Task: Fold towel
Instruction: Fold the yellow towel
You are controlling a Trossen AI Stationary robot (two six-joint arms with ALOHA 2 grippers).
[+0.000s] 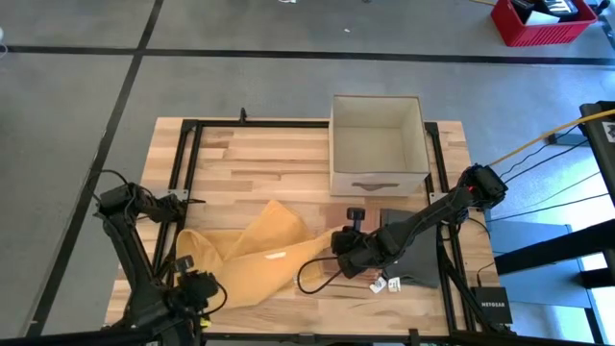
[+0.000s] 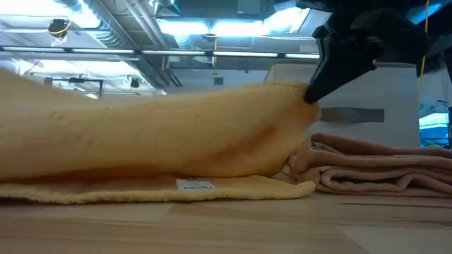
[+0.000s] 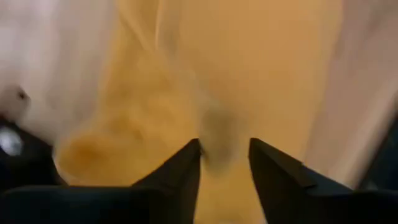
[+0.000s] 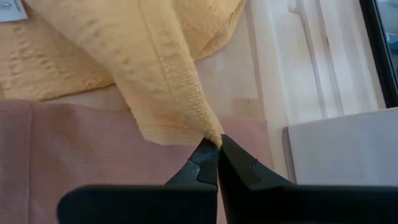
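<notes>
Yellow towel (image 1: 252, 258) is spread crumpled near front edge of bench (image 1: 279, 163), one corner lifted. Right gripper (image 4: 217, 144) is clenched on corner; left gripper (image 3: 224, 163) is parted over towel.

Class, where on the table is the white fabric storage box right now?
In the high view the white fabric storage box stands at the table's far edge, right of centre, beyond the yellow towel.

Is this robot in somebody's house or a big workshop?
Probably a big workshop or lab, not a house. The wooden table stands on a grey concrete floor marked with dark lines, pipes and strip lights run bare across the ceiling, and a red crate sits on the floor.
</notes>
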